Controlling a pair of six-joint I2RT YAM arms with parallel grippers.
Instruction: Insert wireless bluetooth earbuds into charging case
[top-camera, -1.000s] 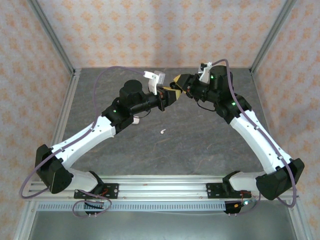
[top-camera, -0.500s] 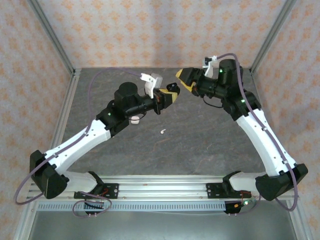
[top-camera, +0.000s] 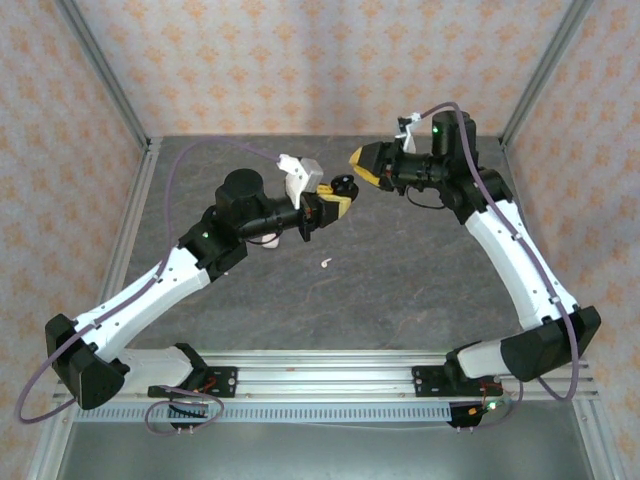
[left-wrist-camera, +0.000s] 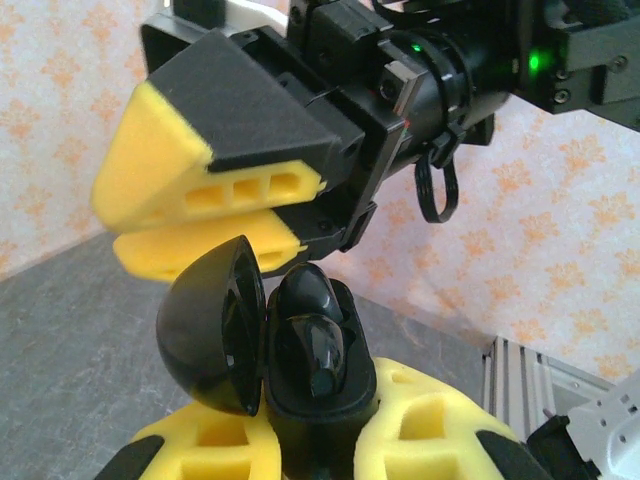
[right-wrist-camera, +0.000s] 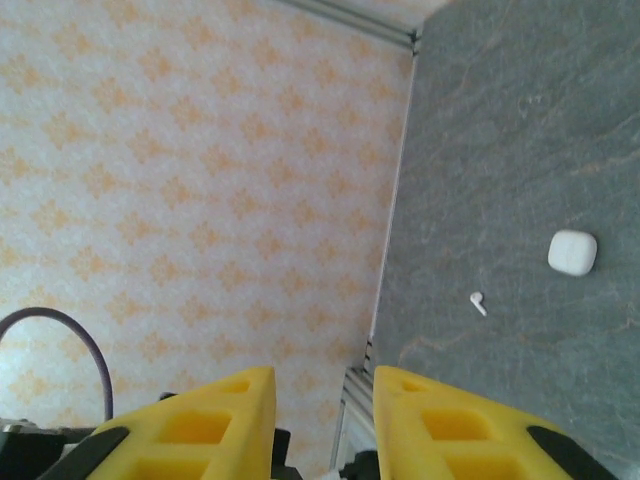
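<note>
My left gripper (top-camera: 337, 197) (left-wrist-camera: 310, 435) is shut on a black charging case (top-camera: 346, 185) (left-wrist-camera: 320, 400), held up above the table with its lid (left-wrist-camera: 205, 335) swung open to the left. Two glossy black earbuds (left-wrist-camera: 312, 340) lie in its wells. My right gripper (top-camera: 360, 165) (right-wrist-camera: 322, 420) hovers just beyond the case, open, with nothing between its yellow fingers (left-wrist-camera: 190, 190). A white earbud (top-camera: 327, 262) (right-wrist-camera: 478, 302) lies on the grey table. A white charging case (right-wrist-camera: 572, 252) (top-camera: 270, 240) sits shut near it, partly under my left arm in the top view.
The grey stone-patterned table (top-camera: 400, 270) is walled by orange-patterned panels (top-camera: 300, 60) with aluminium posts at the corners. A metal rail (top-camera: 330, 375) runs along the near edge, where both arm bases are bolted.
My right gripper has hardly moved. My left arm has shifted a little to the left, still holding the case.
</note>
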